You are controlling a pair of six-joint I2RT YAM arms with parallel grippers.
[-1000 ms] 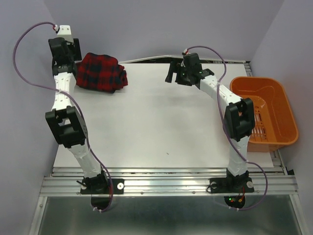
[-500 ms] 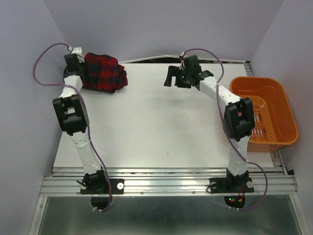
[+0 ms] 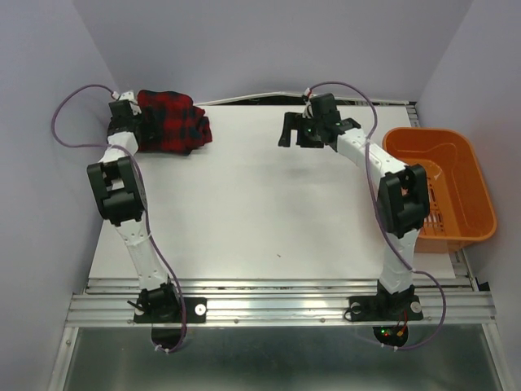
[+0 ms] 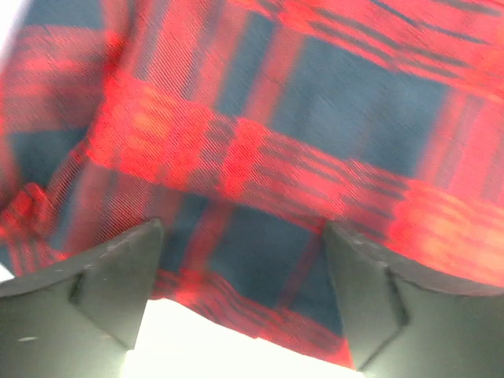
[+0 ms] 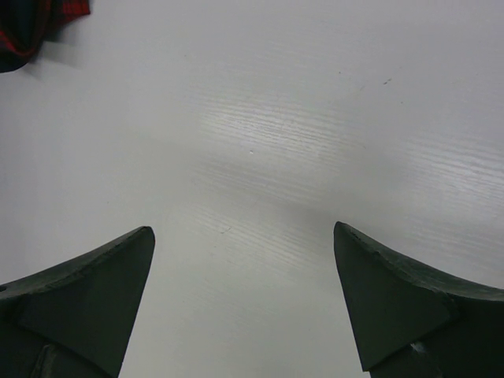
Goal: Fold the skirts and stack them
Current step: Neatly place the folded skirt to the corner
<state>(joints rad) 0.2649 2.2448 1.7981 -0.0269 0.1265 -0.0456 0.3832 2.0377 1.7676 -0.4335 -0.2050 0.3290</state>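
The red-and-black plaid skirt (image 3: 172, 122) lies bunched at the table's far left corner. It fills the left wrist view (image 4: 260, 118). My left gripper (image 3: 140, 127) is at the skirt's left edge, open, and its fingers (image 4: 118, 283) straddle the cloth's hem just above the white table. My right gripper (image 3: 286, 130) is open and empty over bare table at the far middle. Its wrist view shows only a corner of the plaid skirt (image 5: 31, 27) at the top left. The dark grey dotted skirt is out of view.
An orange plastic basket (image 3: 440, 187) stands on the table's right end, beside the right arm. The white table (image 3: 244, 204) has walls close behind it and on the left.
My left arm has swung in from the left wall, and its gripper is now against the plaid skirt's left edge. The right gripper has shifted slightly. The skirt has not moved.
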